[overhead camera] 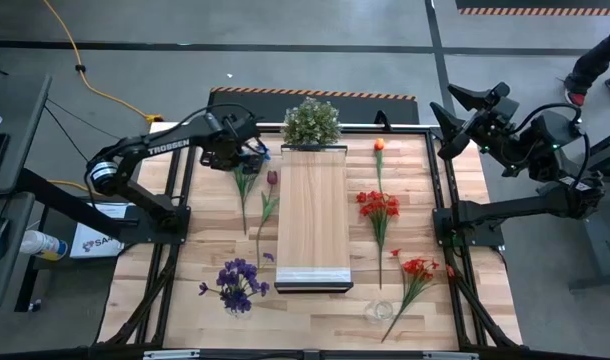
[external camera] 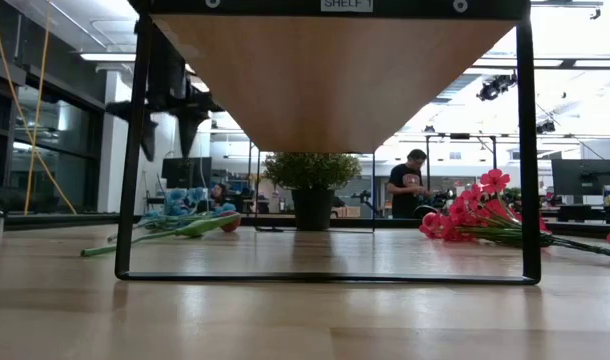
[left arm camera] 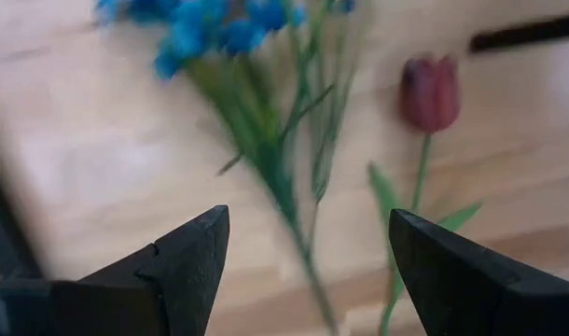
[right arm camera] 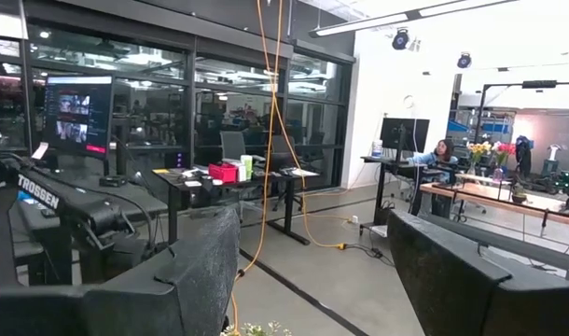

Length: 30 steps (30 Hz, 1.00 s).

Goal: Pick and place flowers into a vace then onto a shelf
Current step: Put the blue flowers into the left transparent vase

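Note:
My left gripper [overhead camera: 253, 155] [left arm camera: 308, 215] is open and hovers above the blue flowers [overhead camera: 247, 180] [left arm camera: 205, 17], which lie flat on the table left of the shelf [overhead camera: 313, 215]. Its fingers stand on either side of the green stem [left arm camera: 284, 187] without touching it. A dark red tulip [overhead camera: 272, 178] [left arm camera: 430, 91] lies beside the blue flowers. In the low view the left gripper [external camera: 170, 120] hangs over them [external camera: 185, 200]. My right gripper [overhead camera: 445, 125] [right arm camera: 312, 219] is open, raised beyond the table's right far corner and facing the room.
An orange tulip [overhead camera: 379, 146] and two red bunches [overhead camera: 378, 205] [overhead camera: 417, 268] lie on the tabletop, and a purple bunch [overhead camera: 237, 283] stands in a clear glass vase. A bushy green plant [overhead camera: 311, 122] stands at the shelf's far end. Another clear glass vase [overhead camera: 378, 311] sits near the front edge. A person [external camera: 413, 182] stands in the room.

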Available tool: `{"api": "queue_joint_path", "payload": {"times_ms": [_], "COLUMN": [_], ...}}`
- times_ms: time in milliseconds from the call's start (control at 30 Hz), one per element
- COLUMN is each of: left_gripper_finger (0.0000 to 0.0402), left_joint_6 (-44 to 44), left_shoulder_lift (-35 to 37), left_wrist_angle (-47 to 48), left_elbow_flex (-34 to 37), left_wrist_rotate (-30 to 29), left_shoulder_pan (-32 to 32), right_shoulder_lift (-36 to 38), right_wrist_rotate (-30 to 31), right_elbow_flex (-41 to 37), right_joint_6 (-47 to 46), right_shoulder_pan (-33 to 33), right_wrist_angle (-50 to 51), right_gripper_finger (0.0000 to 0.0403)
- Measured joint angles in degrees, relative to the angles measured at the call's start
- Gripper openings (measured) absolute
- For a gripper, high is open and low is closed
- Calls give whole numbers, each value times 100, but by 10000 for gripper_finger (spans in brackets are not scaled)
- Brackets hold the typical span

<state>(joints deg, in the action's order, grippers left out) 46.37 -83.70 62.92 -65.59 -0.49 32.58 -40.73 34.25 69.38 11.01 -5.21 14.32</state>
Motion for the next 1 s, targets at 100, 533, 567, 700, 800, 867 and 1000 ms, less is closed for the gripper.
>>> {"api": "queue_joint_path", "payload": {"times_ms": [100, 533, 567, 700, 800, 867, 1000], "left_gripper_finger": [326, 326, 326, 326, 326, 326, 326], "left_joint_6": [21, 314, 346, 455, 494, 495, 548], "left_shoulder_lift": [-2, -2, -2, -2, -2, -2, -2], "left_wrist_angle": [-473, -1190, -1290, -1659, -1951, -2081, -2103], "left_elbow_flex": [202, 1160, 1240, 1481, 1592, 1644, 1760], "left_wrist_rotate": [17, 168, 175, 174, 163, 138, -35], "left_shoulder_pan": [-4, 2, 2, 2, 2, 2, 2], "right_shoulder_lift": [0, 0, 0, 0, 0, 0, 0], "right_wrist_rotate": [2, 3, 3, 6, 7, 7, 10], "right_elbow_flex": [0, 0, 0, 0, 0, 0, 0], "right_joint_6": [-49, -49, -49, -45, -14, -6, -5], "right_shoulder_pan": [-1, 0, 0, 0, 0, 0, 0], "right_wrist_angle": [-1, -27, -54, -122, -187, -220, -222], "right_gripper_finger": [262, 262, 262, 262, 262, 262, 262]}}
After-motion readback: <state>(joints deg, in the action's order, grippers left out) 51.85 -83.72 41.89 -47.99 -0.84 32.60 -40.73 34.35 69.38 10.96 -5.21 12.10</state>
